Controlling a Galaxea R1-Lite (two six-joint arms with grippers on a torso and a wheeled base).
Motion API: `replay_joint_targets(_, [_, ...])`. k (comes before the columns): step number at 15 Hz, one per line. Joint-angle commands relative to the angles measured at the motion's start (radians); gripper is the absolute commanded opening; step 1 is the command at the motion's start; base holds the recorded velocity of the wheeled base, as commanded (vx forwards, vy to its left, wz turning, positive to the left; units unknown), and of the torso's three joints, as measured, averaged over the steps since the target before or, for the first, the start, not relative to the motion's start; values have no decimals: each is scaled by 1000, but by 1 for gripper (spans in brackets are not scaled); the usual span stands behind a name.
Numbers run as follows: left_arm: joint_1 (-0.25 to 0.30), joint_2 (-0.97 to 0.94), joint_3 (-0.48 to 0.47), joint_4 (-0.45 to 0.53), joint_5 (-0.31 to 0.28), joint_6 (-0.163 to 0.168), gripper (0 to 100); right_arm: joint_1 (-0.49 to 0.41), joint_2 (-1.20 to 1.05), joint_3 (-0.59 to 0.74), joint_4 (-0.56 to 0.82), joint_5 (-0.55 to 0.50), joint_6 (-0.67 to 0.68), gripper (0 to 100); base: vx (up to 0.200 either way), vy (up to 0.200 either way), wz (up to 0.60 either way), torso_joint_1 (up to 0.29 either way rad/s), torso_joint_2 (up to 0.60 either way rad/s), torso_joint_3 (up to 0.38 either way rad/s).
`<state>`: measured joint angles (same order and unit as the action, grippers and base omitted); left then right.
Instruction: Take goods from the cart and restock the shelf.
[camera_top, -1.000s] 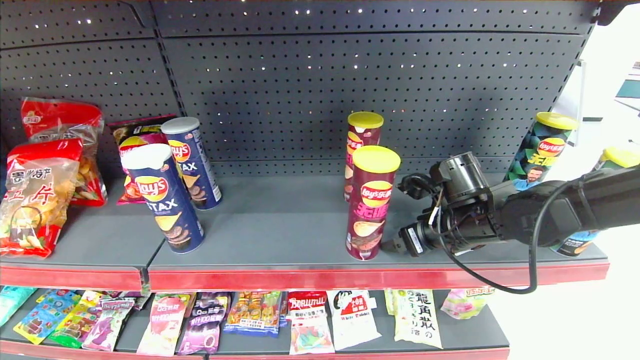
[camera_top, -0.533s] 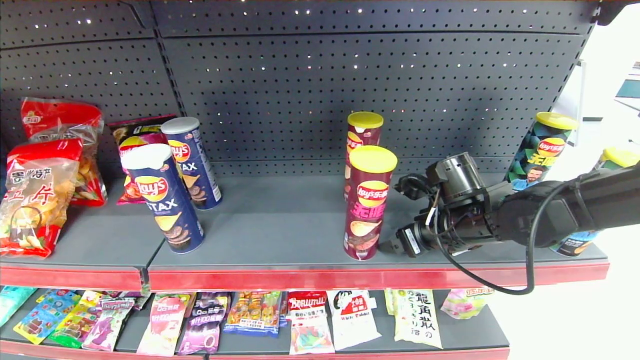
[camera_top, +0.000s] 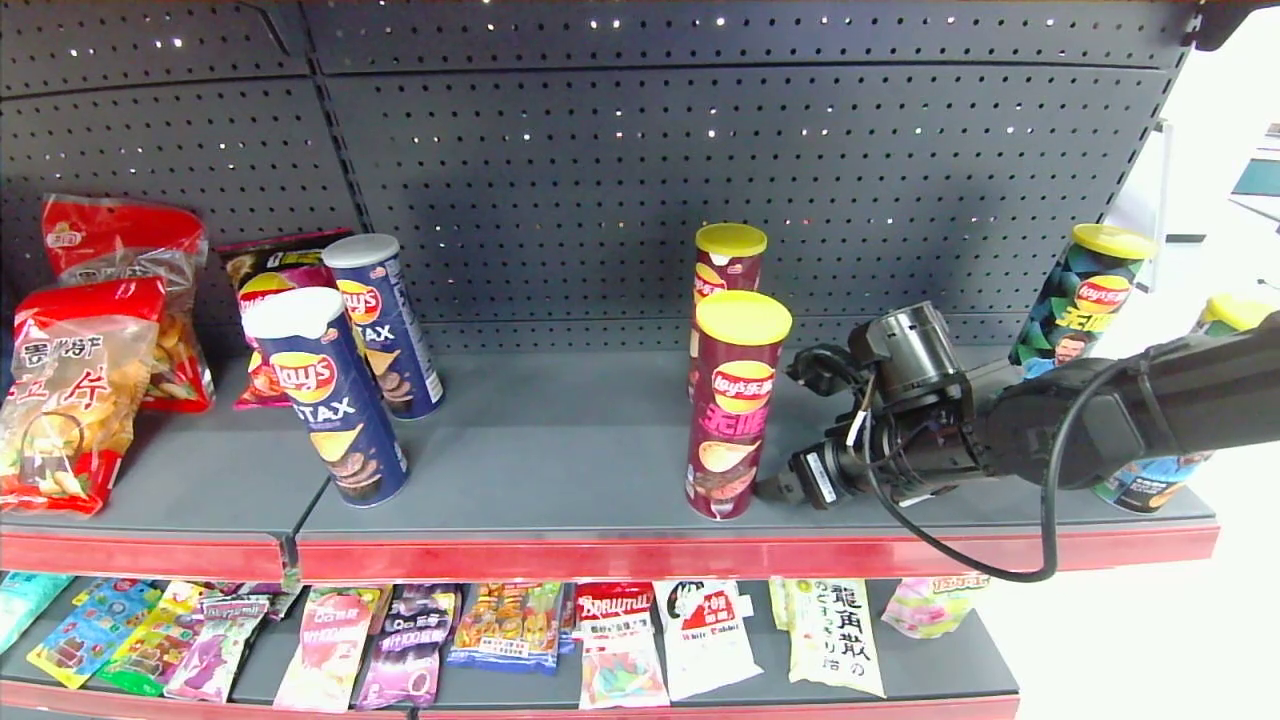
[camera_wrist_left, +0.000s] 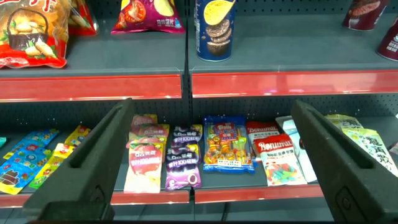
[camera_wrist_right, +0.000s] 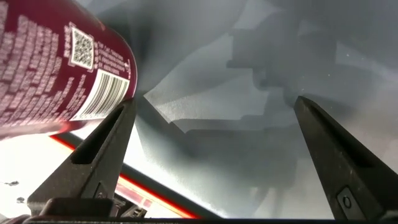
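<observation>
Red snack bags (camera_top: 75, 390) fill the shelf's (camera_top: 560, 440) left end, with two blue cans (camera_top: 335, 400) next along. Our left gripper (camera_wrist_left: 211, 109) hangs wide open, facing the lower tier. Right of centre, the maroon can (camera_top: 730, 420) stands upright near the front edge. Our right gripper (camera_top: 768, 489) is spread wide just beside it, so we judge this can placed. How much restocking is left we cannot tell.

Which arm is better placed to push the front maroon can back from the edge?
Right. The right gripper is beside the front maroon can, jaws open; the left gripper faces the lower shelf, farther off.
</observation>
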<state>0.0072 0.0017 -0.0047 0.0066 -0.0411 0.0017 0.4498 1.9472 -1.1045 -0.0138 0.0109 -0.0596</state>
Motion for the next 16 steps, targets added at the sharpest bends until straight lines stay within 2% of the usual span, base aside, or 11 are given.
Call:
replay_joint_targets(1, [0, 1, 0, 0, 0, 0, 100, 0, 4, -3, 0, 0, 0, 100, 0, 0, 0, 0, 0, 0])
replay_joint_targets(16, [0, 1, 0, 1, 0, 0, 100, 3, 16, -28, 0, -2, 0, 100, 0, 0, 0, 0, 0, 0])
